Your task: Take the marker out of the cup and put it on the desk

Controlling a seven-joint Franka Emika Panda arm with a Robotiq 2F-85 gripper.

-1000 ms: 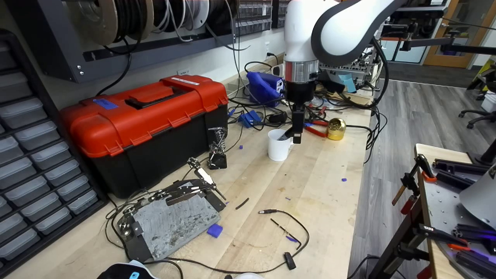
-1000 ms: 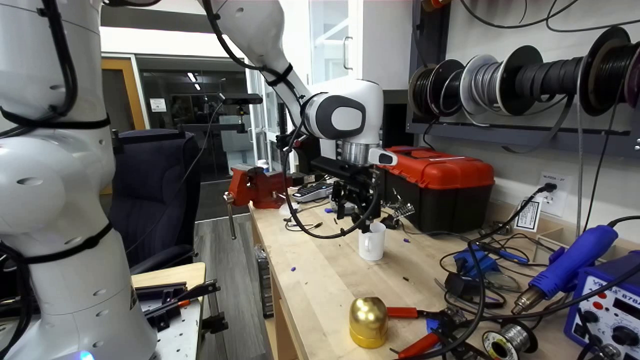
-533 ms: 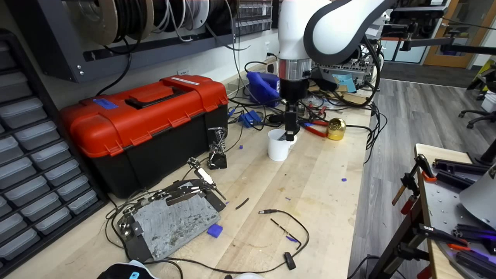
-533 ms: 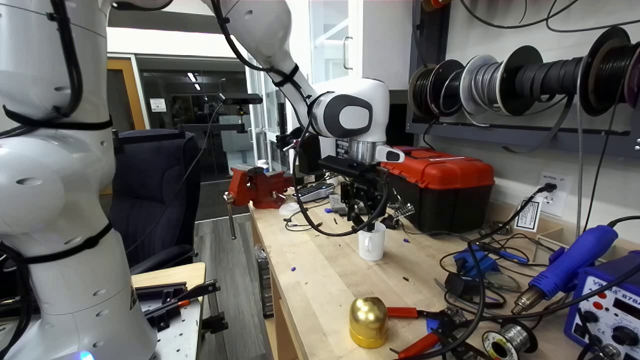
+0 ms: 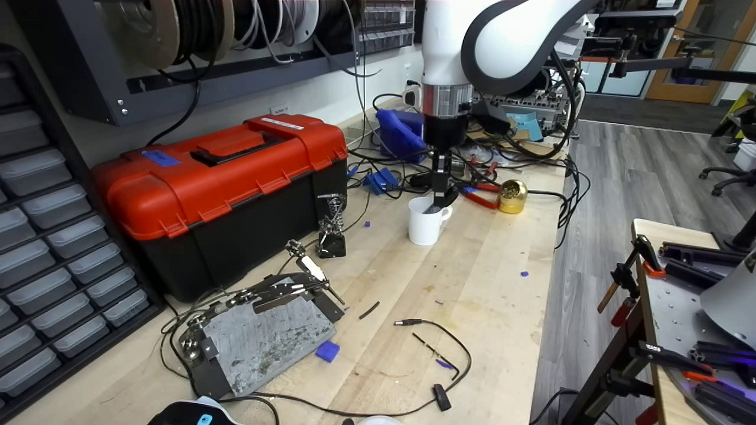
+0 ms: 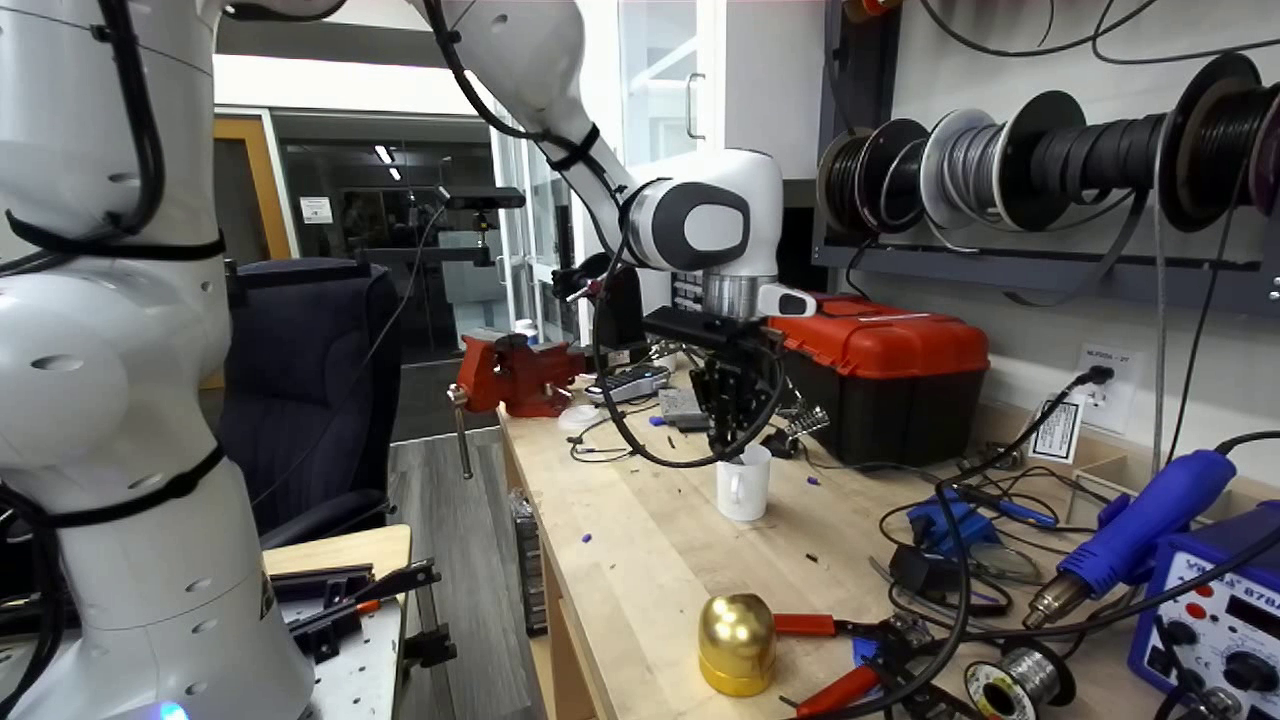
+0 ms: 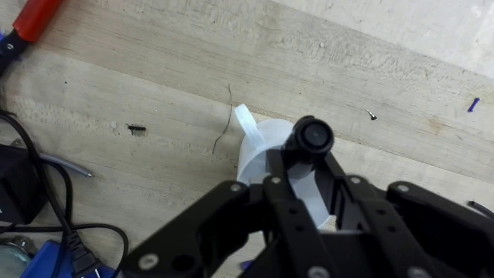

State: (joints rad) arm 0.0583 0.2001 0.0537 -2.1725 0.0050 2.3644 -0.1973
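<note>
Above the pale, grained wooden worktop (image 7: 162, 58), your two fingers (image 7: 281, 192) are clamped on the single marker (image 7: 315, 135), holding it at the mouth of one smooth, rounded white cup (image 6: 743, 500). In the wrist view you see the cup's handle (image 7: 249, 125) pointing to 11 o'clock. From the cup in an exterior view, one shiny gold dome (image 6: 737, 645) stands at 6 o'clock and one boxy red-lidded toolbox (image 6: 885, 390) at 2. Your marker looks black and round-ended, its lower end hidden.
</note>
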